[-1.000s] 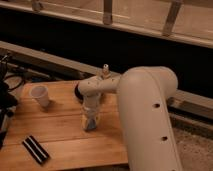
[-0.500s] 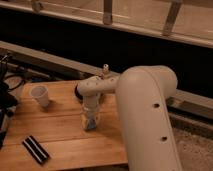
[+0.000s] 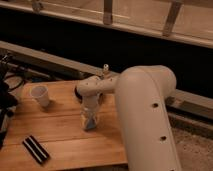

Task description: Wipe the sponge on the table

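Seemingly, in the camera view, the gripper [image 3: 90, 125] points straight down over the middle of the worktop [image 3: 65, 137]. Its fingers are clenched on the sponge [image 3: 91, 118], a light-blue patch showing between them right at the wood. Whether the sponge presses on the planks or hangs just above them, I cannot tell. The white cup [image 3: 40, 95] stands well apart to the left, and the black striped block [image 3: 36, 149] lies near the front left edge. The sponge likely handles as light and soft, yielding under a squeeze. A hold across its upper part leaves the underside free to rub the worktop.
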Robot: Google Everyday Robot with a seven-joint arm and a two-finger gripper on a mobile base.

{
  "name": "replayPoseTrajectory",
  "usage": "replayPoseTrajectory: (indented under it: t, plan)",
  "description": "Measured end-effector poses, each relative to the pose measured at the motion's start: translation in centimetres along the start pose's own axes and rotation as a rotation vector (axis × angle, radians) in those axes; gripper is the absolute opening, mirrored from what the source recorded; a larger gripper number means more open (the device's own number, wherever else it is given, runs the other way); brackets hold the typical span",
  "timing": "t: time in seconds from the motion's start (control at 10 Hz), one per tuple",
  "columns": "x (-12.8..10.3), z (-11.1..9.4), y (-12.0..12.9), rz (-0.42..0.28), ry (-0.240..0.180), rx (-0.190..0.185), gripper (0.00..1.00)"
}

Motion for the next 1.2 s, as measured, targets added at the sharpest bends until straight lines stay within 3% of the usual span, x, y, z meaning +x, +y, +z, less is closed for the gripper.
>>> replayPoseTrajectory:
  t: [0.4, 0.6, 0.9, 1.2]
  plan:
    - [-0.6, -0.1, 0.1, -0.024, -0.025, -0.088, 0.04]
    - [-0.9, -0.2, -0.1, -0.033, -0.03, -0.11, 0.04]
    - [-2.4, -0.7, 0.4, -0.069, -0.039, -0.128, 0.04]
    - [-5.7, -1.0, 3.0, -0.151, -0.023, -0.128, 0.04]
